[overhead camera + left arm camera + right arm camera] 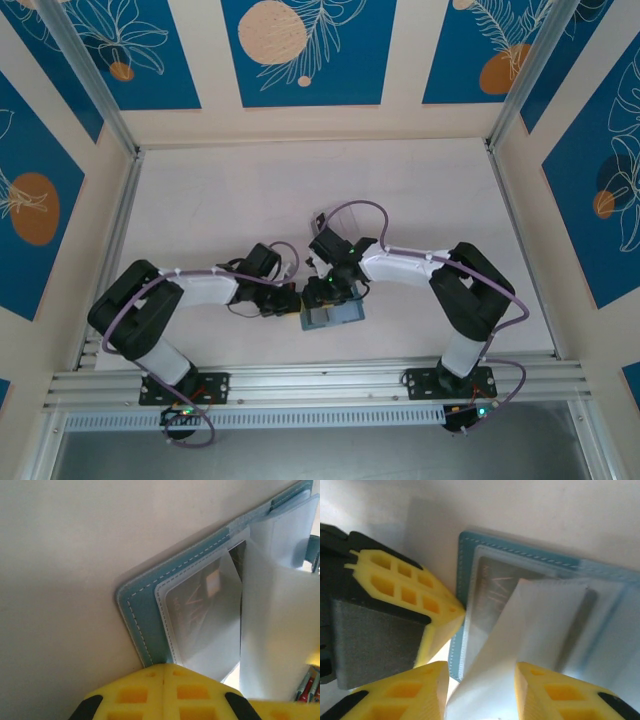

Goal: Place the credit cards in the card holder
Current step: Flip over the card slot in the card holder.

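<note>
The teal card holder [335, 318] lies open on the table near the front edge. Through its translucent pocket a grey credit card [200, 612] shows, lying flat inside the holder [145, 625]. My left gripper [164, 667] is shut, its yellow tips pressed onto the holder's edge. My right gripper [480, 675] is open above the holder [470, 555], and a loose translucent pocket flap [540, 620] rises between its fingers. The same card [495, 587] lies under that flap. The left gripper's fingers [440, 610] meet the holder's left edge.
A clear plastic box [335, 215] stands just behind the right wrist. Both arms [400, 265] crowd together over the holder at the table's front centre. Aluminium rails [300, 380] run along the near edge.
</note>
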You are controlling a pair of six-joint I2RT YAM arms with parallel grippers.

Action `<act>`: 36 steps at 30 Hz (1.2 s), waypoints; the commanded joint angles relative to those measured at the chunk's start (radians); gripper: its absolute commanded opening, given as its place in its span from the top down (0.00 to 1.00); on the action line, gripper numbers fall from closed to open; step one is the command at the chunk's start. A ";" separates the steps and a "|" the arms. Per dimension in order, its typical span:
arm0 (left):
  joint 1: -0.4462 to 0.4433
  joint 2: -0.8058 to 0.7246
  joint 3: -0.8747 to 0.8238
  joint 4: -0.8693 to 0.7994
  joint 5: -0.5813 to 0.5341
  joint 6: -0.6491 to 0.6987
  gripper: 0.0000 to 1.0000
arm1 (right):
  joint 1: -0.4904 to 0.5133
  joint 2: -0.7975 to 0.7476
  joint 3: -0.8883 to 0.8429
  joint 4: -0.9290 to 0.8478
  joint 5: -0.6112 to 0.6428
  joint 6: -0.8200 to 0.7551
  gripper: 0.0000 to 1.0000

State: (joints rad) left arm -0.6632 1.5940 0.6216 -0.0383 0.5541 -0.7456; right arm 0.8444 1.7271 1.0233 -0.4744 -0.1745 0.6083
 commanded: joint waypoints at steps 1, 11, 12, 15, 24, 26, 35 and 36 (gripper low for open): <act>-0.006 0.060 -0.053 0.004 -0.068 -0.029 0.96 | 0.009 -0.026 -0.024 0.072 -0.092 0.036 0.54; 0.038 -0.006 -0.082 0.021 -0.020 -0.059 0.96 | -0.002 0.007 -0.020 0.123 -0.103 0.036 0.50; 0.047 -0.020 -0.087 0.023 -0.012 -0.061 0.96 | -0.003 0.000 -0.020 0.123 -0.105 0.032 0.49; 0.072 -0.062 -0.096 0.018 0.013 -0.063 0.95 | -0.009 -0.024 -0.013 0.114 -0.107 0.016 0.49; 0.146 -0.177 -0.096 -0.010 0.079 -0.083 0.90 | -0.056 -0.076 0.007 0.052 -0.106 -0.035 0.48; 0.163 -0.196 -0.097 -0.010 0.094 -0.088 0.90 | -0.070 -0.085 0.011 0.040 -0.101 -0.044 0.48; 0.240 -0.231 0.009 -0.069 0.083 -0.078 0.89 | -0.188 -0.113 0.145 -0.124 0.099 -0.131 0.50; 0.241 -0.216 0.033 -0.064 0.074 -0.080 0.89 | -0.205 -0.103 0.177 -0.146 0.125 -0.142 0.51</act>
State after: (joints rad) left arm -0.4358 1.3693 0.5842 -0.0830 0.6277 -0.8299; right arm 0.6743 1.6478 1.1271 -0.5323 -0.1406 0.5194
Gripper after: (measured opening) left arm 0.110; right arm 0.496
